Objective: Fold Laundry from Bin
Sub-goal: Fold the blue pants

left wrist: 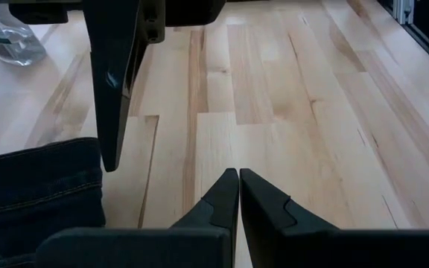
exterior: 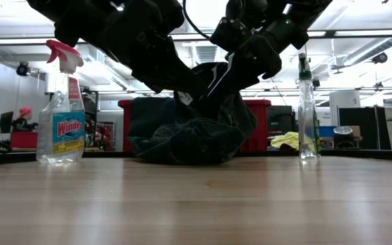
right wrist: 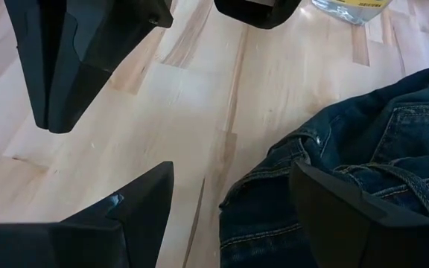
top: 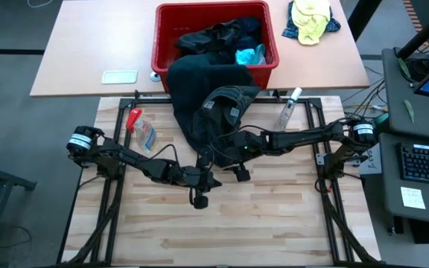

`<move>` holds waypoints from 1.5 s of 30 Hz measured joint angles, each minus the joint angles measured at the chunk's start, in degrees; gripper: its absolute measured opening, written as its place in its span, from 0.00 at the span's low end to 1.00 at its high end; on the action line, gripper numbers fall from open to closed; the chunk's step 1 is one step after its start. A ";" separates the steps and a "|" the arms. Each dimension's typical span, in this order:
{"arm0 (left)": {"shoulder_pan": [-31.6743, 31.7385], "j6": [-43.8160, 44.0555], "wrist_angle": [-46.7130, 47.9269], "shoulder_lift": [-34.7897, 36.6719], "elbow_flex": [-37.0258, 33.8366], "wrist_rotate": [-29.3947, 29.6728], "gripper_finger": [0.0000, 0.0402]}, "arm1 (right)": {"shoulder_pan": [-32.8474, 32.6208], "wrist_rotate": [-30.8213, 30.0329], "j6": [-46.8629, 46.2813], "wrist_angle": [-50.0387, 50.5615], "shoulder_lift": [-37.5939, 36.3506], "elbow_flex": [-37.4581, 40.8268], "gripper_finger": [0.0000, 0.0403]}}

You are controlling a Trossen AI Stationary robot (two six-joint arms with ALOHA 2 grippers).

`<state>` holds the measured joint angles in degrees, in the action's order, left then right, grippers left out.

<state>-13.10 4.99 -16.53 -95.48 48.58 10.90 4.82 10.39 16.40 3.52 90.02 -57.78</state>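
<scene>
**Both arms meet low over the table beside the dark jeans**

The left gripper [left wrist: 238, 195] reaches in from the left, angled down over bare wood, fingers pressed together and empty. The right gripper [right wrist: 229, 205] comes from the right with jaws spread wide, holding nothing, just over the jeans' edge. The dark denim jeans [top: 207, 100] drape out of the red bin [top: 162, 45] onto the table [top: 274, 223], long axis running from bin toward the arms

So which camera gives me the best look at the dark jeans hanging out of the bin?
The high view: it shows the dark jeans whole, draped from the red bin onto the wooden table. The low view shows them as a dark heap partly behind the arms. The right wrist view shows only denim seams; the left wrist view, one edge.
</scene>
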 joint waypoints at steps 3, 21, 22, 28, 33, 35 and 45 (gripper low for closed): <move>0.00 0.00 -0.05 0.00 0.01 0.00 0.00 | 0.00 0.00 0.00 0.01 0.00 0.00 0.63; 0.00 0.00 -0.21 0.00 0.02 0.00 0.00 | 0.00 -0.02 0.15 0.05 0.00 0.02 0.63; 0.00 0.00 -0.20 0.00 0.02 0.00 0.00 | 0.00 -0.04 0.37 0.05 0.00 0.02 0.63; 0.00 0.00 -0.18 0.00 0.02 -0.85 0.00 | -0.04 -12.02 4.22 1.65 -0.14 0.02 0.63; -0.01 0.00 -0.16 0.00 -0.02 -1.20 0.00 | 0.04 -31.83 7.27 5.14 -0.55 0.02 0.63; 0.00 0.00 -0.13 0.00 -0.23 -1.20 0.00 | 0.14 -36.00 7.95 6.93 -0.57 0.02 0.63; 0.02 0.00 -0.16 0.00 -0.28 -1.51 0.00 | 3.79 -37.40 12.81 16.06 -0.76 0.02 0.62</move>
<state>-13.08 4.99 -16.69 -95.48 48.29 9.39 8.61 -27.01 29.21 19.58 89.25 -57.76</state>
